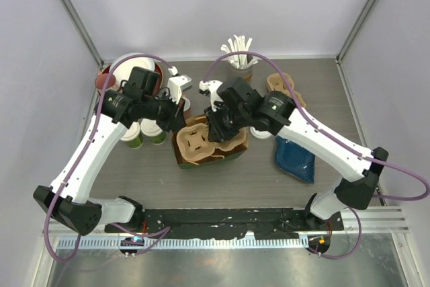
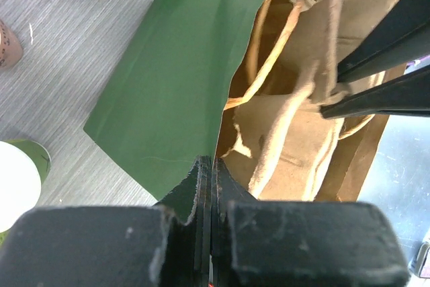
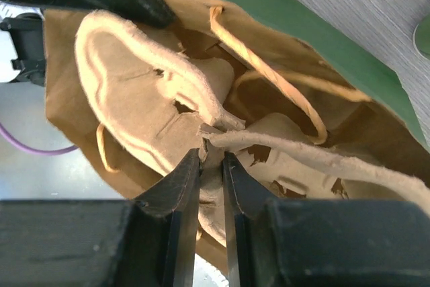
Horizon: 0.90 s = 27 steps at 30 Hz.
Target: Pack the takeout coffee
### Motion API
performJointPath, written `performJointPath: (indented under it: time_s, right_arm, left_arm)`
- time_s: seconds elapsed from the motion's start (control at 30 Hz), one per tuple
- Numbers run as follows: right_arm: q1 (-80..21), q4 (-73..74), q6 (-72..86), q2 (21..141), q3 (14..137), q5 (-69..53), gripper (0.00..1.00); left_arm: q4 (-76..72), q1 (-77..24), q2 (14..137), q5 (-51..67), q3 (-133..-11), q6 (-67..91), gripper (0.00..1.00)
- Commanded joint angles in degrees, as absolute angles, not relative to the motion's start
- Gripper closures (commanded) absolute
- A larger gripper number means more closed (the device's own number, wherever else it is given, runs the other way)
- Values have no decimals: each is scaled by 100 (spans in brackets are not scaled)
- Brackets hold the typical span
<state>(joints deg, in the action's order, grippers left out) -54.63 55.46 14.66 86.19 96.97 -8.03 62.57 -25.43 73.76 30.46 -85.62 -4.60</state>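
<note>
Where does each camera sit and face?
Top external: above, behind both arms, looking down on the table; both show, meeting at the paper bag.
Left wrist: on the left arm, facing the bag's green wall; left pincer shut on its edge.
Right wrist: on the right arm, looking into the bag; right pincer clamps the cup carrier.
Both wrist views share bag and carrier.

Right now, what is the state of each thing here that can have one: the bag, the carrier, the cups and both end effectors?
paper bag: mouth open, rim pinched.
cup carrier: in the bag's mouth, empty.
green cups: lidded, upright, outside the bag.
left end effector: shut on the paper bag's rim.
right end effector: shut on the cup carrier.
</note>
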Motion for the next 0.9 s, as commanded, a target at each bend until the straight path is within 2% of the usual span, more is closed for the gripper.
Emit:
performJointPath:
  time_s: [0.0,0.3,0.57,0.87]
  right_arm:
    - [-5546,5889,1941,8947,10160,-343,99]
    - [-5774,6011,2478,9254,10695,263,99]
    - [-6267,6169,2461,9659,11249,255,99]
    - [-5933,6267,2470,9563,10540,694,99]
  left_arm:
    - [5942,-2558,7330,3182,-8623,-185,100]
    - [5933,-2558,7374,3401,-8771,-35,100]
    - [5932,-2523,7374,3585,-8763,132,100]
    - [5941,-2391,7330,3586,-8578,97,100]
